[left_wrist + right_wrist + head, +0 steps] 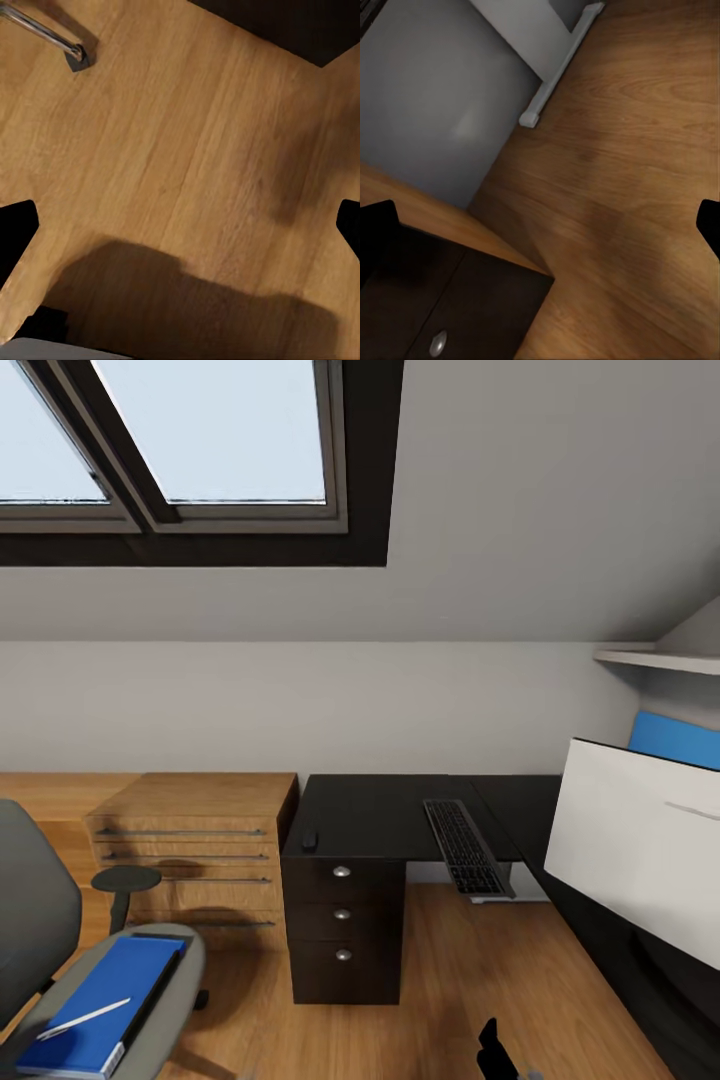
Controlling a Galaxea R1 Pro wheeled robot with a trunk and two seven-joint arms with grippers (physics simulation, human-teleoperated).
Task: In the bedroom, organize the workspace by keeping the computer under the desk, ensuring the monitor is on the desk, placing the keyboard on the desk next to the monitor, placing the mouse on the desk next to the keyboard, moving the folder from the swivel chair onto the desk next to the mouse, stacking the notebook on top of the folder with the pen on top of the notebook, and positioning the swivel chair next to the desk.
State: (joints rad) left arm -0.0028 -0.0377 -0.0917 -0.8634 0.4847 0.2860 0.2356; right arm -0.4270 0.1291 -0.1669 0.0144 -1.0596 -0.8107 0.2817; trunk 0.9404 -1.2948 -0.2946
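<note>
The desk (375, 810) with its glossy black top and dark drawer unit (342, 930) stands ahead. The keyboard (465, 847) lies on it, its near end sticking out over the edge. A small black mouse (310, 840) rests at the top's left front corner. The monitor (640, 840) shows its white back at the right. At lower left the swivel chair (35, 905) carries the blue folder (100, 1000) with the white pen (85, 1018) on it. The notebook and the computer are out of view. My left gripper (180, 229) and right gripper (540, 225) are open over the wood floor, holding nothing.
A low light-wood cabinet (190, 840) stands left of the desk. A chrome chair leg (45, 34) crosses the floor near my left gripper. The right wrist view shows a drawer knob (437, 343) and the desk's white leg (562, 60). A wall shelf (660, 658) hangs at the right.
</note>
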